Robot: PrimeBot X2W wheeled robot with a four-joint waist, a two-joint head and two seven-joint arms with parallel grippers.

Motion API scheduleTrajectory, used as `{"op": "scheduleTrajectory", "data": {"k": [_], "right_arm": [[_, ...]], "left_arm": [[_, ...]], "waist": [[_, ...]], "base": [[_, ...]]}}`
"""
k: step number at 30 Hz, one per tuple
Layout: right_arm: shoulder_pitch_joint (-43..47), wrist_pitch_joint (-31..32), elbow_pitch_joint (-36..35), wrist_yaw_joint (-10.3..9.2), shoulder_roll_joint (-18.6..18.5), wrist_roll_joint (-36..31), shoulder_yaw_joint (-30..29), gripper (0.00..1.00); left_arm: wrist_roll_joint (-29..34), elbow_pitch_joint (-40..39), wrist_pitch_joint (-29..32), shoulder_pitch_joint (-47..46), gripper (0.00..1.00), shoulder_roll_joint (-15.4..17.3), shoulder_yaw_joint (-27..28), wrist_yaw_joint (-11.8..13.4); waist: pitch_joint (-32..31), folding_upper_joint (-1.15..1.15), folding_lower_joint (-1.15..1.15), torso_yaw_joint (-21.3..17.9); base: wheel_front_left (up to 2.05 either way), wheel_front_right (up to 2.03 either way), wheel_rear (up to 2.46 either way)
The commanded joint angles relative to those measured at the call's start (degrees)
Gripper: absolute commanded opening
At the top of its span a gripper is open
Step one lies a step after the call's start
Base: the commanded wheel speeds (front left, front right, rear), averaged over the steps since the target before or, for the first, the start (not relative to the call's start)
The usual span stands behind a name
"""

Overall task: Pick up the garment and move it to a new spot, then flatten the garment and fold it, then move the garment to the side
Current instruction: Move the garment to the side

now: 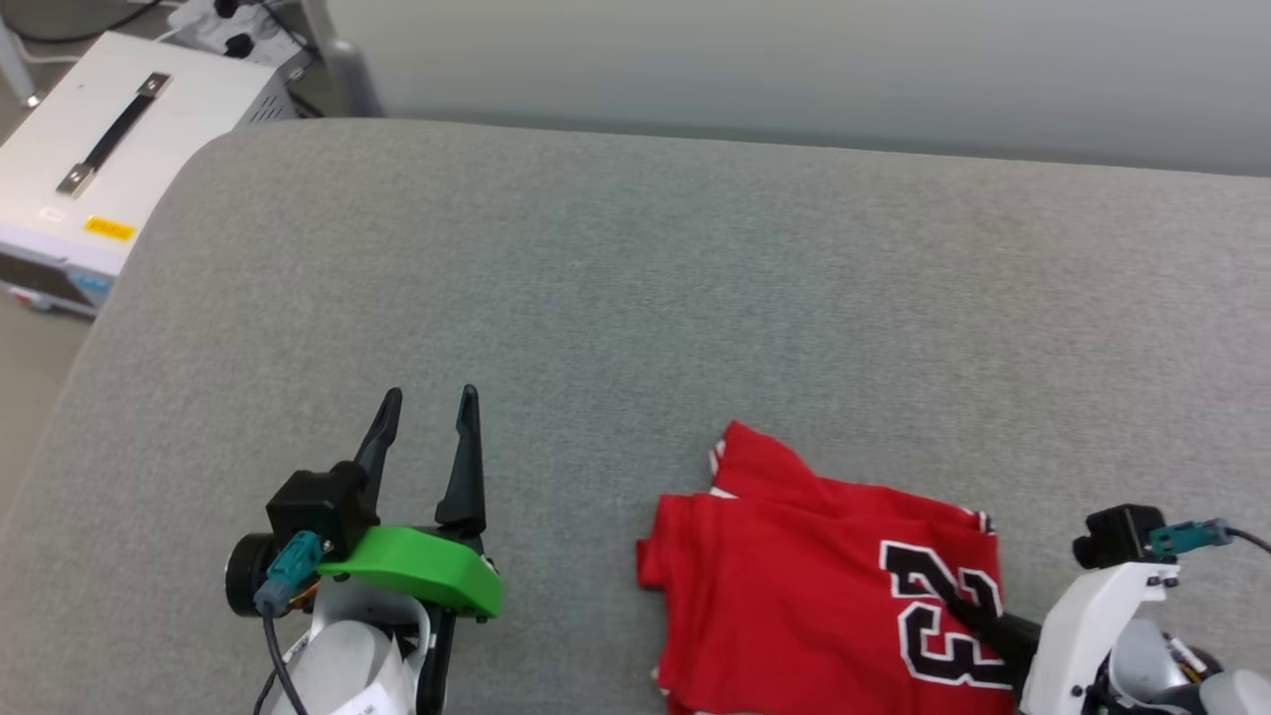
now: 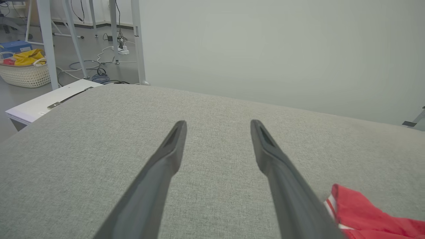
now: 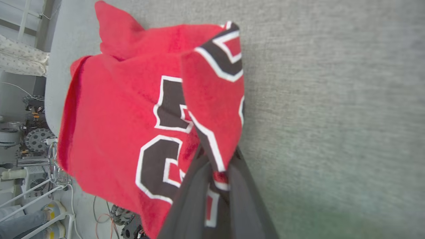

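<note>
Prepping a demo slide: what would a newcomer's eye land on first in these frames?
First the red jersey with its black, white-outlined 23, lying rumpled at the near right of the grey padded surface. Next, the right gripper, its dark fingers pinched shut on a raised fold of that jersey. The left gripper hangs open and empty over bare grey fabric to the jersey's left.

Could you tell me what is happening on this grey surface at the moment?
The robot is working on a red jersey that lies loosely folded on the grey padded surface. Its right gripper is shut on a raised fold of the cloth beside the black number. The left gripper is open over bare surface to the left of the cloth, touching nothing.
</note>
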Motion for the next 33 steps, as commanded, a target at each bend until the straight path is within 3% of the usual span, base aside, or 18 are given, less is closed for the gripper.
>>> {"op": "scheduleTrajectory", "data": {"k": [1,6,13,21,27,33], "right_arm": [[-1.0,0.5,-0.6,-0.1,-1.2,-1.4,-0.6,0.0],[-1.0,3.3,-2.4,-0.1,-3.6,-4.8,-2.3,0.0],[-3.4,6.0,-3.7,-0.1,-4.8,-8.3,-3.4,0.0],[-12.0,1.9,0.0,-0.1,-5.2,-11.2,-2.6,0.0],[-21.4,-4.5,7.5,-0.1,-6.5,-15.9,-1.5,0.0],[-31.2,-11.2,18.2,-0.1,-9.1,-19.7,-2.0,0.0]], "left_arm": [[0.3,-0.1,-0.3,0.6,1.0,0.2,0.5,0.0],[1.2,-1.1,-0.3,1.1,1.0,-0.1,0.7,0.2],[1.8,-2.4,-0.3,1.4,1.0,0.6,1.4,0.8],[3.7,-5.9,1.0,-1.3,1.0,2.4,0.8,1.3],[5.8,-10.3,4.0,-4.2,1.0,3.8,-0.4,1.9],[8.5,-14.3,7.1,-8.5,1.0,4.6,-3.0,1.5]], "waist": [[-1.6,0.0,0.0,-3.2],[-1.3,0.0,0.0,-8.5],[1.4,0.0,0.0,-19.3],[7.1,0.0,0.0,-29.1],[12.4,0.0,0.0,-32.8],[18.3,0.0,0.0,-33.1]], "base": [[0.0,0.0,0.0],[0.0,0.0,0.0],[0.0,0.0,0.0],[0.0,0.0,0.0],[0.0,0.0,0.0],[0.0,0.0,0.0]]}}
